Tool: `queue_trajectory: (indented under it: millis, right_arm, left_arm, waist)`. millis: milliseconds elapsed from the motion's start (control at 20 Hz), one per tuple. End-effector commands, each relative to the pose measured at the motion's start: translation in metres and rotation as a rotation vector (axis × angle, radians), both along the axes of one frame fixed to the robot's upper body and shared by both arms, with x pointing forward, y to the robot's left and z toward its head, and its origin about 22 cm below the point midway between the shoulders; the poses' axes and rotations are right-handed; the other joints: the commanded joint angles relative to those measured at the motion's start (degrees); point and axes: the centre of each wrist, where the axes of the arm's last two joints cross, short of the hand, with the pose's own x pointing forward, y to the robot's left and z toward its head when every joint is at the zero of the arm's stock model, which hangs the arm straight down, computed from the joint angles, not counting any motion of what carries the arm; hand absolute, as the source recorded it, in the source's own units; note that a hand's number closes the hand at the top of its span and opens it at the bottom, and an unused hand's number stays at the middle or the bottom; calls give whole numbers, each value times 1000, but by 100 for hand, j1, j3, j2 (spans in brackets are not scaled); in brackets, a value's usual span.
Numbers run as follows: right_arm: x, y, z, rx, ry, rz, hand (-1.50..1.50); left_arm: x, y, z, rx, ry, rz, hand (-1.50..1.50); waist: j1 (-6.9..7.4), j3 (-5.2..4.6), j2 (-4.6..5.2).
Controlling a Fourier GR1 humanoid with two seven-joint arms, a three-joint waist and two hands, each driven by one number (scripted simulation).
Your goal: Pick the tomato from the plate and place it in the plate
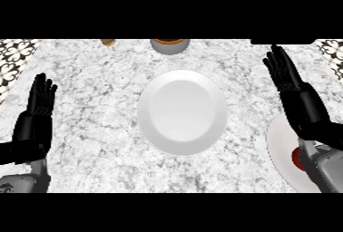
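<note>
1. My right robot hand (305,108) is released, with its fingers straight and close together, pointing toward the far side of the worktop (100,90). It grasps nothing and shows at the right of the head view.
2. Its grey forearm (326,168) comes in from the lower right corner.
3. The tomato (297,158) shows as a small red patch just beside the forearm's left edge. The forearm hides the rest of it. The fingers point away from it and do not touch it.
4. The tomato lies on the right-hand plate (276,142). This plate is white and partly covered by the hand and forearm.
5. The middle plate (182,111) is white and round, and sits in the centre of the worktop, apart from the right-hand plate.
6. My left robot hand (33,120) rests at the left edge of the view, fingers up and relaxed, grasping nothing.
7. At the far edge stands a grey bowl (169,45) with a brown inside. To its left is a small brown object (108,42) that I cannot identify.
8. The worktop is grey-white speckled stone, with patterned tiles (13,61) at the far corners.
</note>
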Motion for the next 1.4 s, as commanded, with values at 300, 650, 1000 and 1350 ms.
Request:
queue_trajectory:
  millis: [300,650,1000,1350]
  right_arm:
    - [-14,-101,-18,-260,269,-256,150]
    - [-65,-74,-104,460,287,-537,-150]
    - [-124,-106,-85,308,291,-656,-150]
    - [-152,-164,-55,4,484,-606,-150]
  left_arm:
    - [-18,5,-39,12,230,-83,0]
    - [-22,28,-67,-19,325,-147,0]
    - [-17,5,-74,-9,327,-179,0]
    - [-1,27,-58,-19,330,-160,0]
  waist:
    - [-256,-164,273]
    - [-63,-26,150]
    - [-69,-29,142]
    - [-60,-32,160]
